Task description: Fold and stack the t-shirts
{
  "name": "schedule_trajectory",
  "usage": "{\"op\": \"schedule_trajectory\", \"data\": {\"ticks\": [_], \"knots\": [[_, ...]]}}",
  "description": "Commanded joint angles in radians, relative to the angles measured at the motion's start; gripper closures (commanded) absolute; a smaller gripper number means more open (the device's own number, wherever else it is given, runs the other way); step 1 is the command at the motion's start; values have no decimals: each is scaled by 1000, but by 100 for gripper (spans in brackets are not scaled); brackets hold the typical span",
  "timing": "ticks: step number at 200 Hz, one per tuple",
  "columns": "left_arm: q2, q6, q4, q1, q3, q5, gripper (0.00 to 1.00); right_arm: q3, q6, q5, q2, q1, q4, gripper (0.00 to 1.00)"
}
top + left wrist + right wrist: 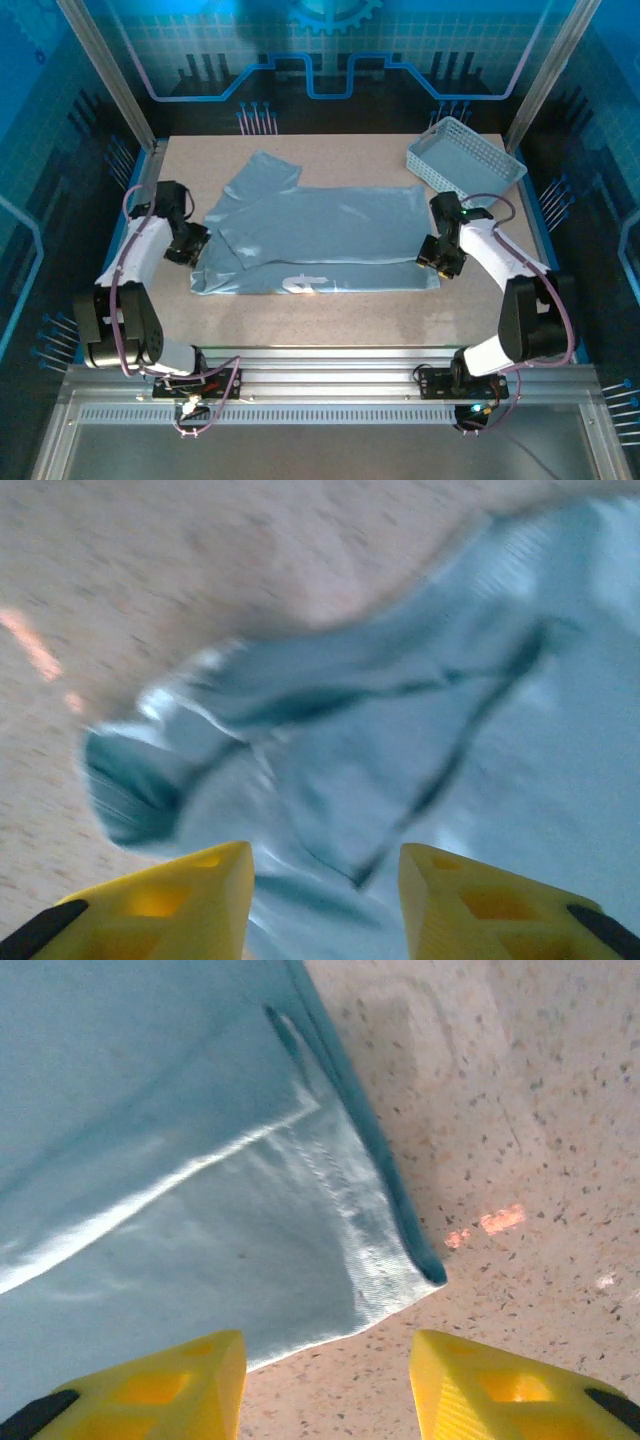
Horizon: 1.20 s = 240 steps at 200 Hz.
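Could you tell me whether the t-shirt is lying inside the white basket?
No, the t-shirt lies spread flat on the table, outside the basket at the far right corner.

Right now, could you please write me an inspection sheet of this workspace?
Surface: speckled beige table, flat.
Job's things: one pale blue t-shirt, partly folded, white print at its near edge.
Clutter: white lattice basket, far right corner.
Grippers: left fingers apart above the shirt's left end; right fingers apart above its right corner; nothing held.
Cables: purple cables along both arms.
Surroundings: blue-lit walls; metal rails in front.
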Motion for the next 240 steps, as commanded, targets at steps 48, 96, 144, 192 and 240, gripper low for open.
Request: {"op": "schedule_trajectory", "data": {"ticks": [48,96,144,192,240], "knots": [[199,-150,173,-186,-40,222,55,9,-89,-226,47,-18,144,48],[274,-149,183,-212,-43,212,59,27,-79,-232,69,-32,148,48],[325,-134,205,-225,21,191,89,12,-64,-258,65,-30,159,49],[338,-65,142,-254,153,129,100,-11,-27,-442,1,-34,336,47],[476,67,28,-298,389,111,100,53,-28,-451,35,-36,303,47]]}}
